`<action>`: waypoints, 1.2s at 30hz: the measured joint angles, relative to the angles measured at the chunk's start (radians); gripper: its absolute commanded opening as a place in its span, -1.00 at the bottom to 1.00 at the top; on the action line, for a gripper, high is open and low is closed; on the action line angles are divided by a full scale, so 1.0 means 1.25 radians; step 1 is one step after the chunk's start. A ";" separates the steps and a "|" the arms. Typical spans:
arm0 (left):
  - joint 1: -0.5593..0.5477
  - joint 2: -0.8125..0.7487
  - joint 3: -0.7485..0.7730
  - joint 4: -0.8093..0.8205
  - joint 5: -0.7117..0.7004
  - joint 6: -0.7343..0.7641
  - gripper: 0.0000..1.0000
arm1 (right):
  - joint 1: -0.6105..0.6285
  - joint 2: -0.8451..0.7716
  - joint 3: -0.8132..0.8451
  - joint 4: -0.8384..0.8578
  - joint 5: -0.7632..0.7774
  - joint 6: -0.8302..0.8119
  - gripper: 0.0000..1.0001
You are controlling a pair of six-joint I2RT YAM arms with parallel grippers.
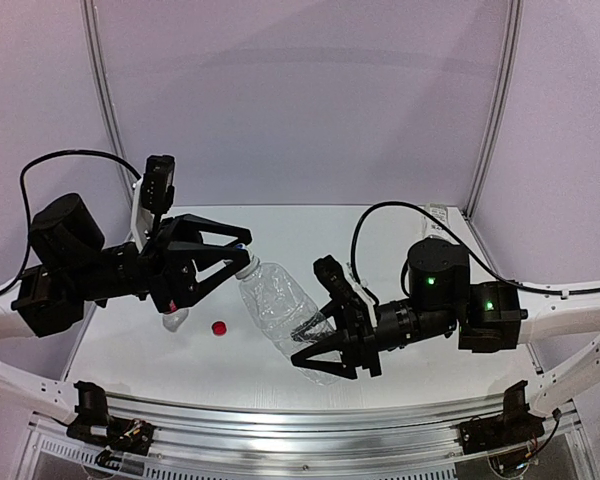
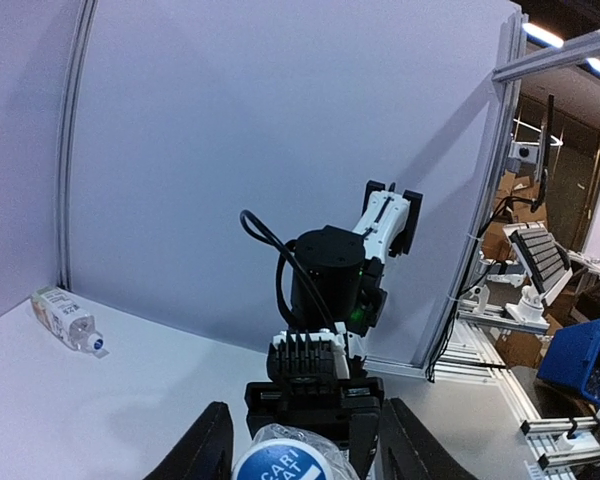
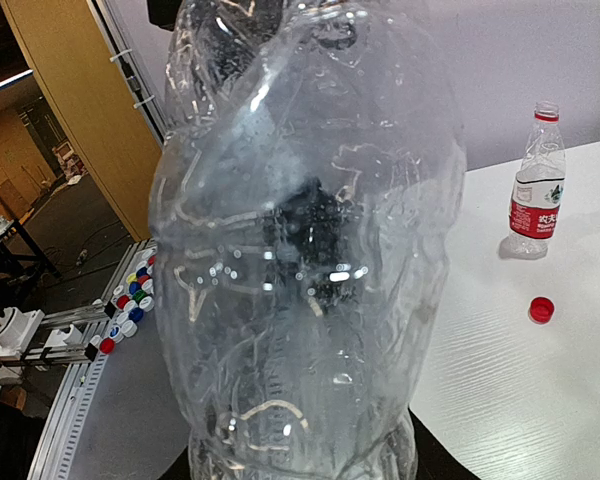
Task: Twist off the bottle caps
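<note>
Blue-and-white cap [image 2: 280, 462] sits between the fingers of my left gripper [image 1: 244, 252], at the ten o'clock end of the clear bottle [image 1: 270, 290] that my right gripper [image 1: 310, 315] clamps round its belly; whether the left pair bites it I cannot tell. Second unscrewing, I judge (the red cap [image 1: 218, 327] lies loose at the bottle's nine o'clock), so next: a firm pinch and a twist, the right one steady.
</note>
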 measured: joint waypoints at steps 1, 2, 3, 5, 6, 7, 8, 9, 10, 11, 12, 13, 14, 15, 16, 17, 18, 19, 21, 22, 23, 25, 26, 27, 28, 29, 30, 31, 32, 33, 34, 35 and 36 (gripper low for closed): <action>0.000 0.002 0.000 -0.001 -0.004 0.002 -0.24 | 0.000 0.000 0.000 0.000 0.000 0.000 -0.67; -0.001 0.004 0.000 -0.003 -0.007 0.003 -0.30 | 0.000 0.000 0.000 0.000 -0.001 0.000 -0.67; -0.001 0.005 0.000 -0.004 -0.011 0.003 -0.34 | 0.000 0.000 0.000 0.000 -0.001 0.000 -0.67; -0.002 0.009 0.000 -0.007 -0.022 0.006 -0.43 | 0.000 0.000 0.000 -0.001 0.000 0.000 -0.67; -0.003 0.011 0.000 -0.008 -0.031 0.006 -0.47 | 0.000 0.000 0.000 -0.002 0.002 0.000 -0.67; -0.004 0.011 0.000 -0.011 -0.041 0.003 -0.52 | 0.000 0.000 0.000 -0.003 0.003 0.000 -0.67; -0.005 0.011 0.002 -0.015 -0.053 -0.001 -0.55 | 0.000 0.000 0.000 -0.003 0.006 0.000 -0.67; -0.006 0.012 0.003 -0.018 -0.068 -0.006 -0.56 | 0.000 0.000 0.000 -0.004 0.013 0.000 -0.67; -0.008 0.013 0.004 -0.022 -0.084 -0.014 -0.58 | 0.000 0.000 0.000 -0.005 0.023 0.001 -0.67; -0.011 0.014 0.005 -0.026 -0.108 -0.025 -0.60 | 0.000 0.000 0.000 -0.008 0.038 0.000 -0.66; -0.015 0.016 0.005 -0.028 -0.136 -0.035 -0.62 | 0.000 0.000 0.000 -0.011 0.060 0.000 -0.66; -0.017 0.021 0.006 -0.030 -0.170 -0.050 -0.63 | 0.000 0.000 0.000 -0.015 0.085 0.000 -0.66; -0.024 0.027 0.008 -0.033 -0.200 -0.063 -0.63 | 0.000 0.000 0.000 -0.020 0.115 0.000 -0.66; -0.030 0.036 0.012 -0.035 -0.239 -0.077 -0.63 | 0.000 0.001 0.000 -0.024 0.140 0.000 -0.66; -0.034 0.044 0.015 -0.035 -0.268 -0.089 -0.62 | 0.001 0.002 0.000 -0.028 0.170 -0.001 -0.66; -0.040 0.056 0.018 -0.035 -0.313 -0.107 -0.62 | 0.001 0.003 0.001 -0.034 0.204 -0.002 -0.66; -0.044 0.069 0.021 -0.035 -0.356 -0.126 -0.62 | 0.001 0.006 0.003 -0.042 0.234 -0.002 -0.68; -0.046 0.081 0.025 -0.035 -0.390 -0.143 -0.62 | 0.002 0.011 0.006 -0.049 0.263 -0.003 -0.69; -0.047 0.108 0.031 -0.029 -0.460 -0.181 -0.62 | 0.004 0.024 0.015 -0.061 0.328 -0.003 -0.71; -0.047 0.123 0.034 -0.027 -0.492 -0.200 -0.60 | 0.005 0.032 0.019 -0.068 0.357 -0.003 -0.72; -0.047 0.137 0.039 -0.026 -0.521 -0.217 -0.58 | 0.005 0.040 0.024 -0.077 0.384 -0.003 -0.72; -0.046 0.165 0.049 -0.026 -0.572 -0.247 -0.52 | 0.005 0.054 0.032 -0.092 0.433 -0.003 -0.73; -0.046 0.174 0.053 -0.027 -0.588 -0.257 -0.44 | 0.005 0.059 0.035 -0.098 0.451 -0.003 -0.73; -0.046 0.185 0.058 -0.027 -0.604 -0.267 -0.29 | 0.005 0.063 0.038 -0.103 0.470 -0.004 -0.73; -0.046 0.192 0.061 -0.027 -0.613 -0.274 -0.08 | 0.005 0.064 0.038 -0.106 0.482 -0.005 -0.73; -0.046 0.198 0.064 -0.026 -0.620 -0.279 0.13 | 0.005 0.065 0.039 -0.109 0.493 -0.007 -0.73; -0.046 0.200 0.064 -0.028 -0.622 -0.275 0.31 | 0.006 0.065 0.039 -0.110 0.504 -0.002 -0.73; -0.048 0.200 0.064 -0.033 -0.619 -0.274 0.43 | 0.006 0.065 0.039 -0.113 0.522 0.001 -0.73; -0.051 0.200 0.064 -0.034 -0.616 -0.267 0.54 | 0.004 0.065 0.039 -0.115 0.534 0.003 -0.74; -0.053 0.197 0.064 -0.032 -0.611 -0.264 0.63 | 0.003 0.064 0.039 -0.118 0.544 0.005 -0.74; -0.053 0.193 0.061 -0.031 -0.602 -0.256 0.70 | 0.002 0.064 0.039 -0.121 0.552 0.007 -0.74; -0.054 0.183 0.055 -0.025 -0.593 -0.245 0.76 | 0.001 0.063 0.039 -0.122 0.558 0.008 -0.74; -0.054 0.171 0.048 -0.025 -0.584 -0.232 0.81 | 0.002 0.062 0.039 -0.125 0.559 0.009 -0.74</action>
